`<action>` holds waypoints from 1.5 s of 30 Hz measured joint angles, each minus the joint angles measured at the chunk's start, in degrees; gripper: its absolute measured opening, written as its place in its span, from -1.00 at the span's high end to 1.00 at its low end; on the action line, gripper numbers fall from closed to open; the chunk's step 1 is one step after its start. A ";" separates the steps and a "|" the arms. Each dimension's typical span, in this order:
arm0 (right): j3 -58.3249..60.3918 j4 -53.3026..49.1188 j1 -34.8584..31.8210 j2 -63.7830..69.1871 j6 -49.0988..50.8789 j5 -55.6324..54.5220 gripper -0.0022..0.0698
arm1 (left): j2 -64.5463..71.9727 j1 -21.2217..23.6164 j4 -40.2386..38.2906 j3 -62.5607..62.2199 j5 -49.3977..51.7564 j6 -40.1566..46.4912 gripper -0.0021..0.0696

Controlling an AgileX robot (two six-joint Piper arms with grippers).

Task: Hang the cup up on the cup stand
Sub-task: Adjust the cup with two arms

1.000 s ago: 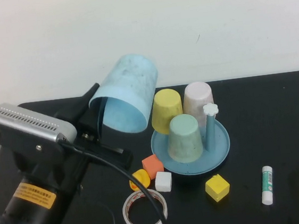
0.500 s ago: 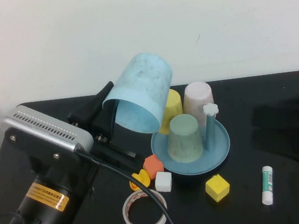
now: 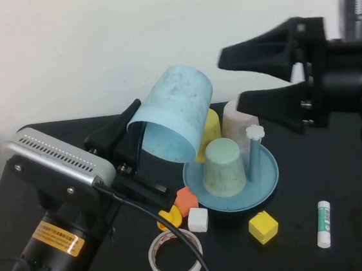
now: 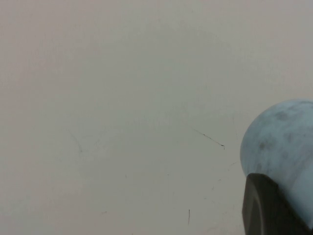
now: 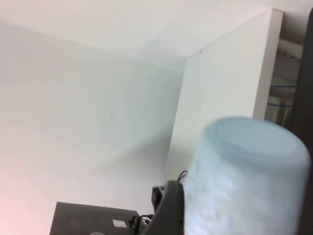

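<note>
Left pincer [image 3: 133, 140] at frame centre grasps the cup [image 3: 173, 113]; released right pincer [image 3: 240, 77], upper right, could knock it loose near the cup stand [image 3: 263, 182].

Colours noted on black table [image 3: 349, 131] against white wall [image 3: 94, 47].

Cup [image 3: 173, 113]: light sky-blue, matte, faint dark smudges; held in black left gripper [image 3: 130, 144]. Stand [image 3: 263, 182]: blue dish, blue peg, white flower knob [image 3: 254, 132]. On it: mint-green cup [image 3: 223, 166], yellow cup [image 3: 207, 127], pale pink-white cup [image 3: 236, 120]. Right gripper [image 3: 240, 77]: black, spread wide above stand. Left arm: black, silver camera housing [image 3: 57, 162], yellow label [image 3: 56, 238]. Blocks: orange [image 3: 185, 200], white [image 3: 197, 219], yellow [image 3: 263, 226]. Tape roll [image 3: 174, 258]: white, reddish inner edge. Glue stick [image 3: 324, 223]: white with green.
</note>
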 joint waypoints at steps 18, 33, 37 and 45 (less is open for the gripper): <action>-11.57 0.35 7.96 12.48 2.21 -1.15 -0.99 | 0.00 0.00 0.00 0.00 -0.22 -0.11 0.93; -12.88 0.35 8.28 14.04 -0.43 -1.52 -0.67 | 0.00 0.00 -0.81 0.00 -0.44 0.11 0.63; -13.43 0.35 8.15 14.04 -2.10 -1.39 -0.67 | 0.00 0.00 -0.81 0.00 -0.44 0.11 0.31; -17.61 0.35 3.24 14.04 -12.98 0.50 -0.67 | -3.57 0.00 7.75 5.60 -0.58 -8.13 -0.07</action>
